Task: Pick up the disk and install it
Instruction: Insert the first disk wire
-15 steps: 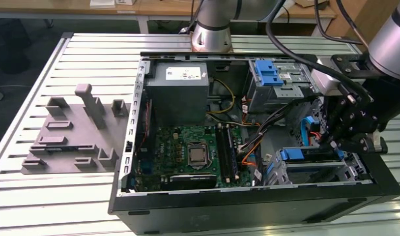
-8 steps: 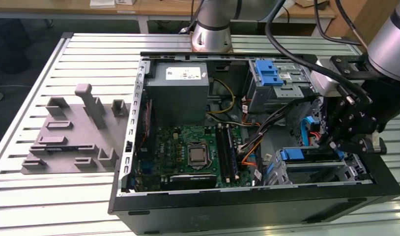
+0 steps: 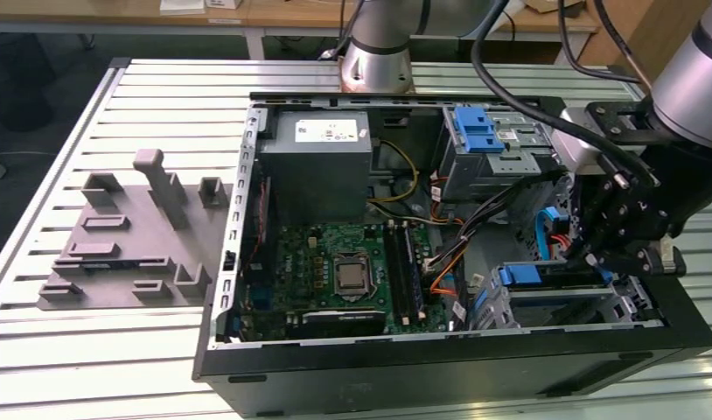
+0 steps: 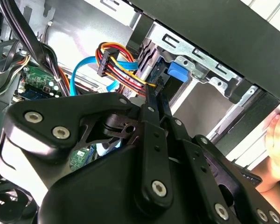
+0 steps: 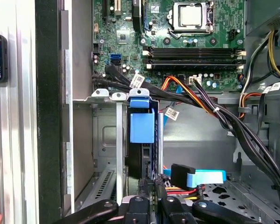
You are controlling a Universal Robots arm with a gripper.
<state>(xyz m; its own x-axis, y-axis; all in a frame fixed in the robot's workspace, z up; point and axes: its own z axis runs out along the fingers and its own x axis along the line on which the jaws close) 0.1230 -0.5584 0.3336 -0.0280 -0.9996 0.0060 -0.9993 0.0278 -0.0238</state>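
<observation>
- Arm [image 3: 386,39]: silver-grey cylindrical segments, darker joint band.
- Cables [image 3: 508,70]: thick black, looped alongside the wrist.
- Pincer [image 4: 154,100]: matte black linkage bars and housing, fastened with round silver screws [image 4: 158,188].

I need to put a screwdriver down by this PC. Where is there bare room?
The slatted table is bare in front of the grey fixture block and the computer case. Inside is crowded: motherboard, cables, gripper at the drive cage.

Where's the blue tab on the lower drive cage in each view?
Exterior view: blue tab on the lower drive cage, exterior view's right.
Second wrist view: blue tab on the cage's metal edge.
First wrist view: blue tab, cage end nearest the motherboard.
Shared landmark: motherboard.
</observation>
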